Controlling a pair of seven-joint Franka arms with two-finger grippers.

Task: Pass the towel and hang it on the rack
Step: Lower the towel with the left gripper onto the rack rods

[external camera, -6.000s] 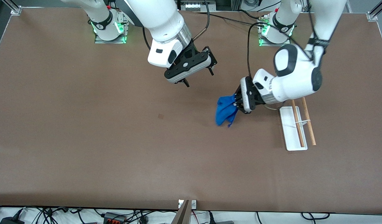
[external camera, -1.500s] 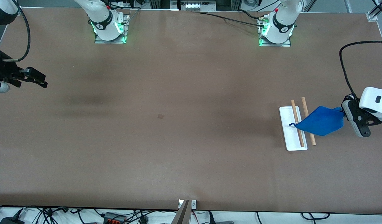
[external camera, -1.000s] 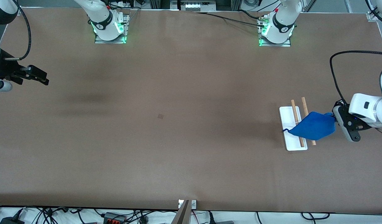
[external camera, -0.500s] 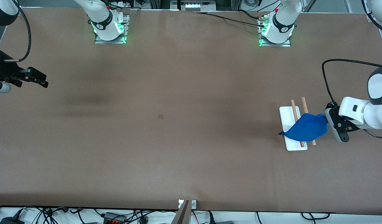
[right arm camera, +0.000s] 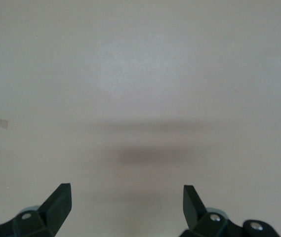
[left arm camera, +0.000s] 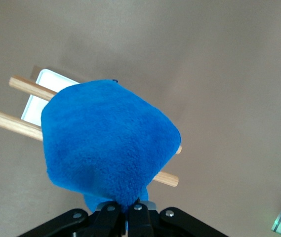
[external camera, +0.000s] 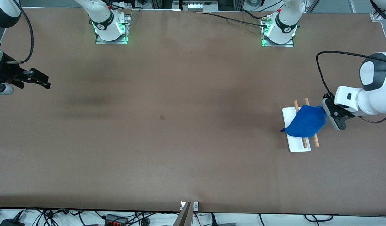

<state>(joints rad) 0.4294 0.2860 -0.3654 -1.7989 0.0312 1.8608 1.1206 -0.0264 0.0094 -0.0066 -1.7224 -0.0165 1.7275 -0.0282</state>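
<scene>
Brown desk (external camera: 180,141). Right pincer (external camera: 39,78) waiting over its right-arm end, fingers spread wide, holding nothing. Blue towel (external camera: 306,125) draped across the rack (external camera: 298,146) and its 2 dowels, one corner pinched in the left pincer (external camera: 325,110) just beside the rack.

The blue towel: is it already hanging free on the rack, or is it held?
Held. The blue towel lies spread over both dowel bars of the rack, but the left gripper is shut on one corner.

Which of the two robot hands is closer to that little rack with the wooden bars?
The left. The left gripper holds the blue towel over the rack, right beside its bars. The right gripper waits open above the table's edge at the right arm's end.
</scene>
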